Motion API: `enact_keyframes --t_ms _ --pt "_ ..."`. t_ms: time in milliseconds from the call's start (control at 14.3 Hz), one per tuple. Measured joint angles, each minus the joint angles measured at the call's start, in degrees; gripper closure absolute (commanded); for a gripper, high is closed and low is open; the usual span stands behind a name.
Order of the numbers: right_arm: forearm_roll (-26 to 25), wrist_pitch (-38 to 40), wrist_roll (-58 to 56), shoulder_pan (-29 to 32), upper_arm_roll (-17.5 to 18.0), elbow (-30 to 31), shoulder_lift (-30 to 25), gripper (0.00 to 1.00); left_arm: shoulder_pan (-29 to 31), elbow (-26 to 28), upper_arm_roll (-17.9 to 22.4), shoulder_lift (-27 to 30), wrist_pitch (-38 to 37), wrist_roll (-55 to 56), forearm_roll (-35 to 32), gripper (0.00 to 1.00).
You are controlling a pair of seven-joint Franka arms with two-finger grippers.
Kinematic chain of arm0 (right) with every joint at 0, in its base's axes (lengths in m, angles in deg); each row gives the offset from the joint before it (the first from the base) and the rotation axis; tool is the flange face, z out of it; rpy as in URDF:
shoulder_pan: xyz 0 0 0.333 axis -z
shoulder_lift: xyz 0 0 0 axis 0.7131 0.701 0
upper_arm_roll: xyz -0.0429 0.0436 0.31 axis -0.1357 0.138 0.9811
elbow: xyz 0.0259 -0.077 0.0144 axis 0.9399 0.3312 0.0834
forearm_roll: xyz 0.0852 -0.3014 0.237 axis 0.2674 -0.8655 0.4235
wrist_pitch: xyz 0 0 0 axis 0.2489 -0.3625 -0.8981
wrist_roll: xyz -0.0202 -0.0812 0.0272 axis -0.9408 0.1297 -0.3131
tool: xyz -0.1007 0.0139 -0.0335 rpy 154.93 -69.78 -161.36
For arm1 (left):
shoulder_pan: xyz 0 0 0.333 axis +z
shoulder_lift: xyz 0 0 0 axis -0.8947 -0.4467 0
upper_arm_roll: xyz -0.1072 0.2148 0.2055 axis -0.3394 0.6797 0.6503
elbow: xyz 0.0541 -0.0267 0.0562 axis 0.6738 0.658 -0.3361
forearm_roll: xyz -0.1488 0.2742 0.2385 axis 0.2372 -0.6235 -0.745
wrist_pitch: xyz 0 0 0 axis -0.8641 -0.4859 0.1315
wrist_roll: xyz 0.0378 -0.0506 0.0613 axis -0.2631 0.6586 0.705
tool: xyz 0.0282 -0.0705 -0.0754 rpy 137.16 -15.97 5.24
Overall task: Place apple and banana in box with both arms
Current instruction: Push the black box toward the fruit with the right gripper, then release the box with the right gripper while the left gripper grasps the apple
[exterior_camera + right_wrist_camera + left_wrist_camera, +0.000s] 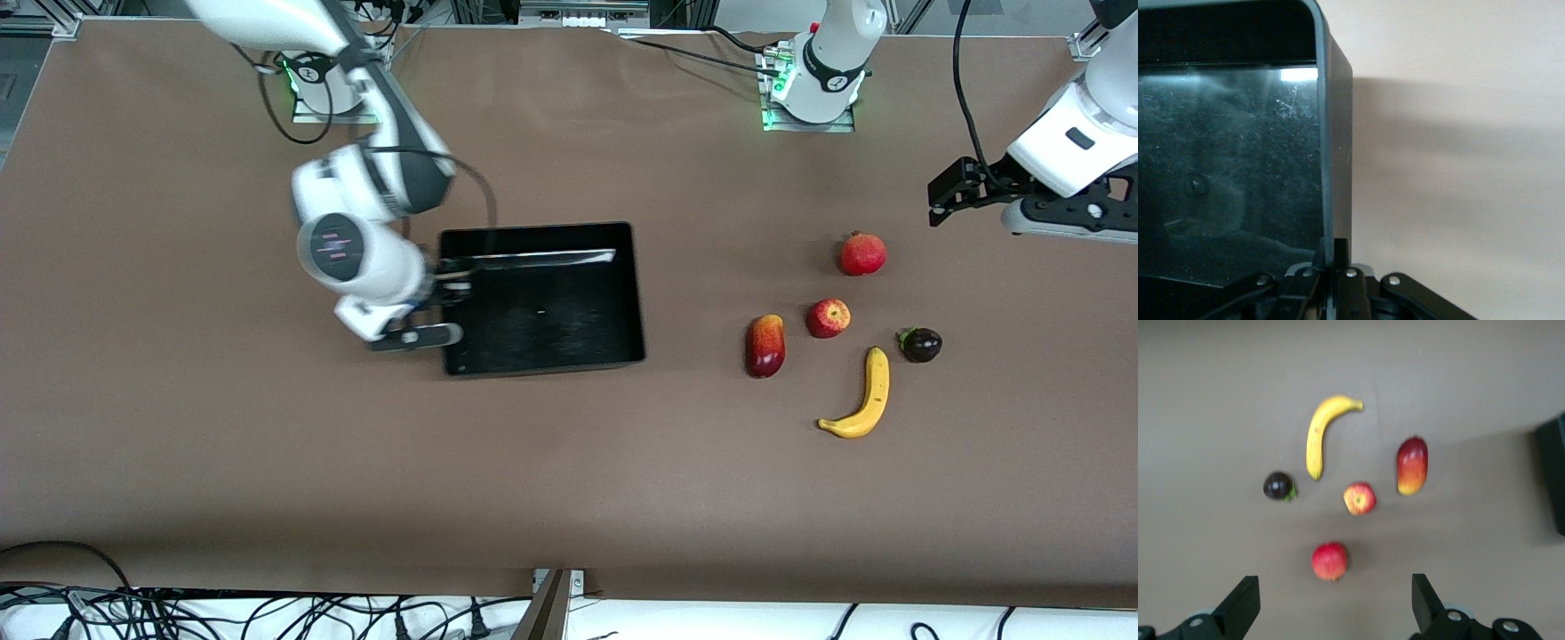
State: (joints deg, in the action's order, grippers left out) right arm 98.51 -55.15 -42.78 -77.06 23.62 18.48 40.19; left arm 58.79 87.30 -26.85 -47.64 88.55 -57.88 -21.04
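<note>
The black box (635, 293) lies open and empty at mid-table. My right gripper (447, 290) is shut on the box wall (1337, 133) at the right arm's end; in the right wrist view the right gripper (1333, 252) pinches that thin wall between its fingers. The apple (828, 317) (1359, 498) and the banana (867, 398) (1318, 433) lie on the table toward the left arm's end, the banana nearer the front camera. My left gripper (944, 197) (1333, 585) hangs open and empty over the table by the fruit.
A larger all-red round fruit (862, 253) (1329, 561) lies farther from the camera than the apple. A red-orange mango (765, 345) (1412, 465) lies between the apple and the box. A dark purple fruit (921, 344) (1279, 485) sits beside the banana.
</note>
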Motion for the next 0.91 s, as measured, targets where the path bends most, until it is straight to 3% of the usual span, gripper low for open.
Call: enact_keyframes --t_ms 419,767,837,907 --pt "0.2 -9.2 12.6 -8.1 0.0 -6.2 8.2 1.00 0.0 0.5 -0.1 -8.5 -4.1 -1.5 -0.1 0.00" --pt "0.2 -14.6 16.7 -11.0 0.0 -8.2 12.5 1.00 0.4 3.2 0.0 -19.3 9.9 -8.6 -0.1 0.00" --pt "0.2 -14.7 16.8 -11.1 -0.1 -8.2 12.7 0.69 0.4 5.6 0.0 -20.4 14.3 -8.7 -0.1 0.00" --pt "0.3 -14.7 16.8 -11.1 -0.1 -8.2 12.8 0.19 0.5 8.9 0.0 -21.1 19.6 -8.8 -0.2 0.00"
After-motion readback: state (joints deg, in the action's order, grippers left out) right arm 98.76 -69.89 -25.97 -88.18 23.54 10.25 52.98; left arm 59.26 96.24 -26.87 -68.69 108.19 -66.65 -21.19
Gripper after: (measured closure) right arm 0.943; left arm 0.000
